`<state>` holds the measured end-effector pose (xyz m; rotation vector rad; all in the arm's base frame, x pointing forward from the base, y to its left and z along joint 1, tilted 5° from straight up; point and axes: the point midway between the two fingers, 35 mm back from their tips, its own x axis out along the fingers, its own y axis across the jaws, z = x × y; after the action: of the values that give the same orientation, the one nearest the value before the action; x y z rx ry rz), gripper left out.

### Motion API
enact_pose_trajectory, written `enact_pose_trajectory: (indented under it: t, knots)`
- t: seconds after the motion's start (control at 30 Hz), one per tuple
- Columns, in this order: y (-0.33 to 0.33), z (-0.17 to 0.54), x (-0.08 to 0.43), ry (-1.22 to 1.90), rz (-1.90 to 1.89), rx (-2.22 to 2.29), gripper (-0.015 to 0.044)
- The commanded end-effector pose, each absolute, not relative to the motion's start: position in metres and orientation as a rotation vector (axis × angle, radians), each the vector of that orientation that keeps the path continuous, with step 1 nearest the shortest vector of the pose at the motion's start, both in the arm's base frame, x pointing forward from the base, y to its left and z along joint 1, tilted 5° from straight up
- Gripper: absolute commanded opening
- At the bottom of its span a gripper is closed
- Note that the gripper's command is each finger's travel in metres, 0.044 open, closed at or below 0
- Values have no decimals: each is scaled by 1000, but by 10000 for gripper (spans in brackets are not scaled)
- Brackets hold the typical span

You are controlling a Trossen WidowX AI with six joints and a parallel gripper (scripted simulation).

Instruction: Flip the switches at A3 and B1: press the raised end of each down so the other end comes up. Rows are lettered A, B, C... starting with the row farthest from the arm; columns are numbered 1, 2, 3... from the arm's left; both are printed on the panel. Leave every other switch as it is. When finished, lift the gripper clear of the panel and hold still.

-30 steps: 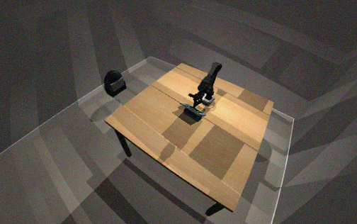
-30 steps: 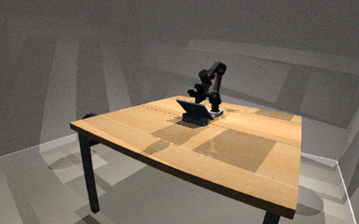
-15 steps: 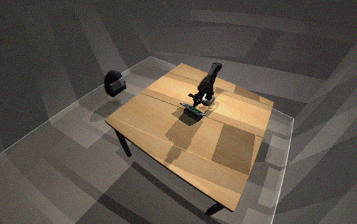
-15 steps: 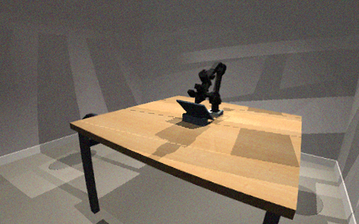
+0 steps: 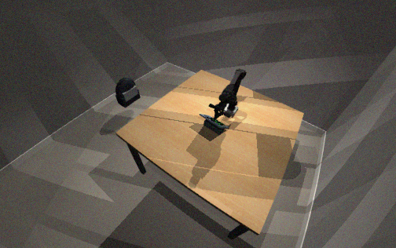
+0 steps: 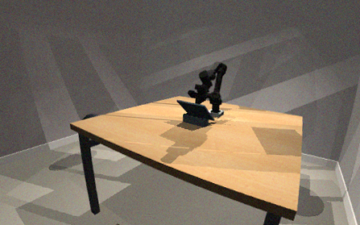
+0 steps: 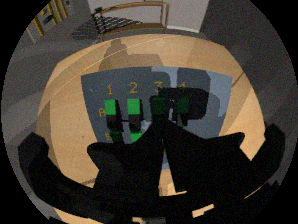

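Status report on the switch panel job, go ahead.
Gripper shut, holding nothing, tips down over the panel near column 3, row A. Columns 1 and 2 show green; A3 shows green too, just above the fingers. Nothing else in the way on the table.

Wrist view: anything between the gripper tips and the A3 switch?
Nothing shows between them in the wrist view: the shut gripper sits right at column 3 of the panel, just below the switch itself.

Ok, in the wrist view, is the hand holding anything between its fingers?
No, the hand is shut with nothing in it, its closed fingertips pointing at the switch panel near the column 3 mark.
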<state>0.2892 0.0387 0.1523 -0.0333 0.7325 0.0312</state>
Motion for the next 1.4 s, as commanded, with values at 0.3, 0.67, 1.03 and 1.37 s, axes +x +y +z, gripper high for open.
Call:
enact_pose_trajectory:
  t: [0.3, 0.67, 1.03, 1.37]
  knots:
    - [38, 196, 243, 767, 37, -37, 0]
    - [85, 182, 229, 776, 38, -31, 0]
    - [95, 156, 251, 794, 38, -32, 0]
    - [95, 149, 258, 793, 38, -33, 0]
